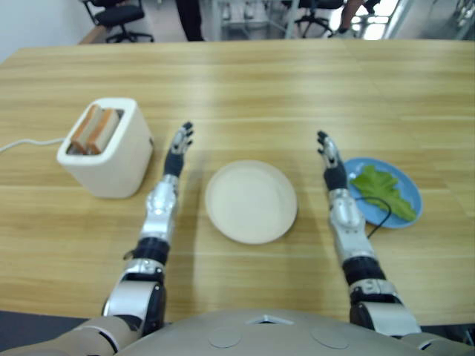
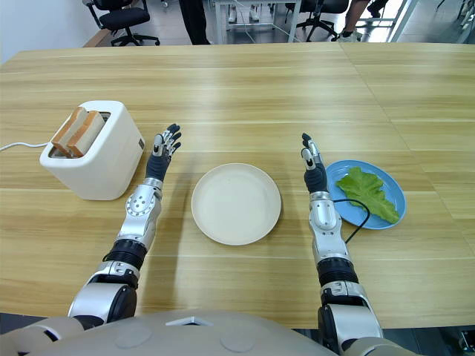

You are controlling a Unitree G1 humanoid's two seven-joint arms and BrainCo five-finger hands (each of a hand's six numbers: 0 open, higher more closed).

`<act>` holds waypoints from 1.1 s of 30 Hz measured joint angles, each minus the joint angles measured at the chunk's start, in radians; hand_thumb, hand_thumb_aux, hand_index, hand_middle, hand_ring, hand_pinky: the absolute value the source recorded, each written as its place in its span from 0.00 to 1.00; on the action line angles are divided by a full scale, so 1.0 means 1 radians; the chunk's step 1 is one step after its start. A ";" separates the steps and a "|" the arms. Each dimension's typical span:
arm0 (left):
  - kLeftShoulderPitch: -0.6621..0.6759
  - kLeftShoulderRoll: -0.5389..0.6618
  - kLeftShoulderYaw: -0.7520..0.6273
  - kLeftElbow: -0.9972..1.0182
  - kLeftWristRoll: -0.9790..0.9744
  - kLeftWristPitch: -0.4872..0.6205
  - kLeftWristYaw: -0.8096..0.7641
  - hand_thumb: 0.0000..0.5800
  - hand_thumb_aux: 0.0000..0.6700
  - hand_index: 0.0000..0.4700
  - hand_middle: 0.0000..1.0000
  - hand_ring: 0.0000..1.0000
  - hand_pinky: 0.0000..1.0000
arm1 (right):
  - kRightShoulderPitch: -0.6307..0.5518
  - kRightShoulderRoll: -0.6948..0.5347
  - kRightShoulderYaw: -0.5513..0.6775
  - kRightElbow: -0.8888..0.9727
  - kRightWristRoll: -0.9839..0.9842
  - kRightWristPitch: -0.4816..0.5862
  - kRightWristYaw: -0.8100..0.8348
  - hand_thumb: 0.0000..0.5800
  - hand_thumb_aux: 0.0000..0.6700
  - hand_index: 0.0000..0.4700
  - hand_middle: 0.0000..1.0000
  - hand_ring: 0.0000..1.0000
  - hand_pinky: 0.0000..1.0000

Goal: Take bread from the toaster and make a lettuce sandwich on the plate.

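Note:
A white toaster [image 2: 104, 159] stands at the left with two bread slices [image 2: 78, 131] upright in its slots. A cream plate [image 2: 236, 203] lies bare in the middle of the table. A lettuce leaf [image 2: 366, 190] rests on a blue plate [image 2: 395, 210] at the right. My left hand [image 2: 163, 152] is open, stretched flat between the toaster and the cream plate, holding nothing. My right hand [image 2: 313, 166] is open too, between the cream plate and the blue plate, its fingers pointing away from me.
The toaster's white cord [image 2: 18, 145] runs off the left edge. A thin black cable [image 2: 358, 220] loops from my right wrist over the blue plate's rim. The wooden table [image 2: 252, 89] stretches far behind; office chairs stand beyond it.

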 measured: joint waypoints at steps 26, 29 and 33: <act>0.045 0.470 0.196 -1.211 0.075 0.539 -0.105 0.00 0.00 0.00 0.00 0.00 0.00 | 0.007 0.020 0.003 -0.004 -0.001 0.017 0.000 0.00 0.00 0.00 0.00 0.00 0.00; 0.108 0.678 0.248 -1.075 0.318 0.555 -0.052 0.00 0.00 0.00 0.00 0.00 0.00 | 0.009 0.034 0.004 -0.005 -0.001 0.015 -0.003 0.00 0.00 0.00 0.00 0.00 0.00; 0.207 0.806 0.220 -0.810 0.622 0.583 0.072 0.00 0.00 0.00 0.00 0.00 0.00 | 0.010 0.034 0.001 -0.006 -0.001 0.014 -0.003 0.00 0.00 0.00 0.00 0.00 0.00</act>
